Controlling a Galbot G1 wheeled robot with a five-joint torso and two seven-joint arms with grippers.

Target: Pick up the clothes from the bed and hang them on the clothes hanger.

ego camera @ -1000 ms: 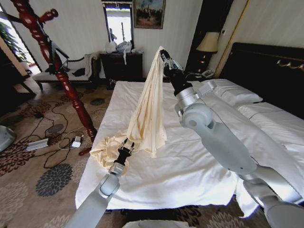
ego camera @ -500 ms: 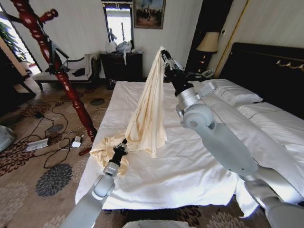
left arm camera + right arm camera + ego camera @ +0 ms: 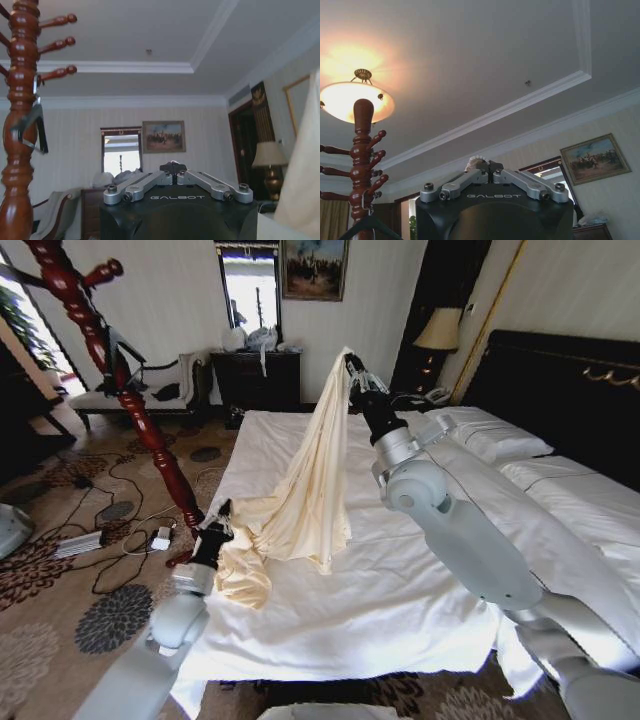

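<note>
Right end effector [image 3: 349, 361] clamped together on the pale cream-yellow thin shirt [image 3: 305, 490], holding it above the white-duveted bed [image 3: 400, 590]; left end effector [image 3: 218, 512], fingers together, holding the shirt's lower end

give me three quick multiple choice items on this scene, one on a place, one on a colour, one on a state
1. Where is the coat stand? A on the bed; B on the carpet left of the bed; C behind the headboard
2. What colour is the shirt? A pale cream-yellow; B blue; C black
3. How is the shirt held? A lying flat, untouched; B lifted at one end by the right claw; C hung on a peg

B: it stands on the carpet beside the bed.
A: pale cream-yellow against white bedding.
B: pinched high, the rest trails down to the left claw.
</note>
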